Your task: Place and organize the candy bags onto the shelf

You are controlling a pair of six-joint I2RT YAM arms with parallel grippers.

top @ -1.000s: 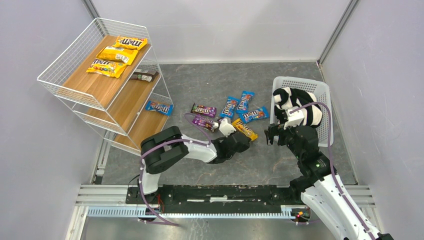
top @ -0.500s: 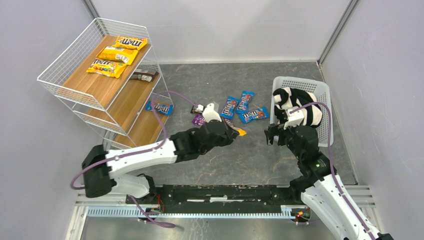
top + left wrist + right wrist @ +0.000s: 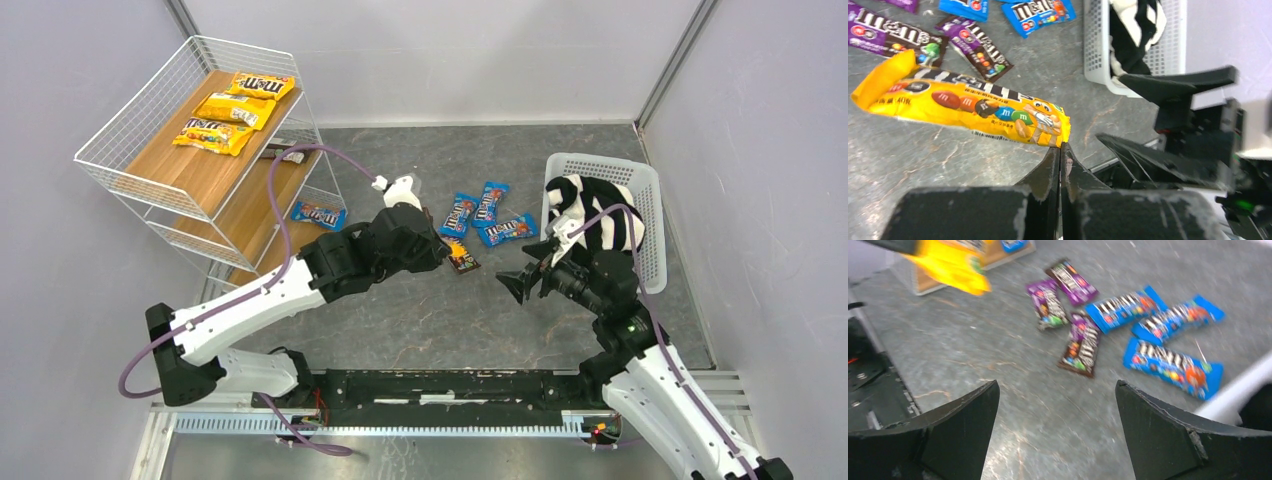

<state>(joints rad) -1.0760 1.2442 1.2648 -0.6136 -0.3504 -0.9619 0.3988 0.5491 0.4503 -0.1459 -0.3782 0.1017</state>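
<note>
The left gripper is closed tightly on one corner of a yellow candy bag. In the left wrist view its two fingers meet with only the wrapper edge between them, and the bag stretches away toward ten o'clock. The bag seems to be lifted above the grey table. In the top view it is near the centre of the table, partly over a dark purple bag that lies flat on the surface.

The right gripper has its fingers wide apart and holds nothing. It hovers at about four o'clock from the held bag, beside the white basket. The basket contains a black-and-white striped cloth.

Three blue candy bags lie close together on the table at about one o'clock from the held bag. In the right wrist view, three purple bags form a loose group at nine o'clock from the blue ones.

The shelf stands at ten o'clock on the table, well apart from both grippers. Its top board carries three yellow bags in a row. The middle board has one dark bag, and one blue bag lies on the lowest board.
</note>
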